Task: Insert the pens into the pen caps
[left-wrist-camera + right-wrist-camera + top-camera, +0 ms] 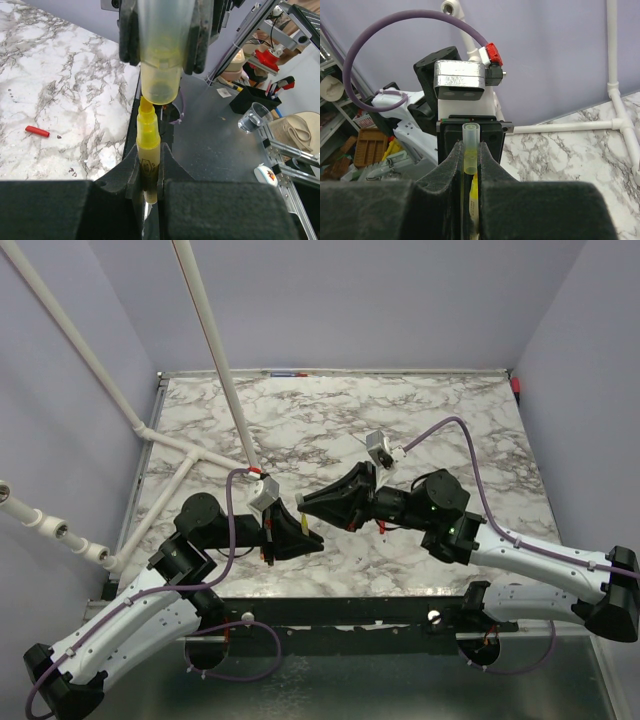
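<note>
Left gripper [149,165]: clamped on slim yellow plastic pen [148,142]
Right gripper [470,150]: gripping translucent yellow tubular cap [160,75] — pen tip at its mouth

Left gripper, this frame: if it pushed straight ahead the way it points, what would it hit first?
Not the cap: the left gripper's fingertips lead, and the tip of its upright yellow pen would pass beneath the open mouth of the yellow cap in the right gripper. The tip looks just short of it, slightly off-centre; depth is unclear.

White arms [130,625] with black joints, black jaws, purple cables [456,421].
</note>
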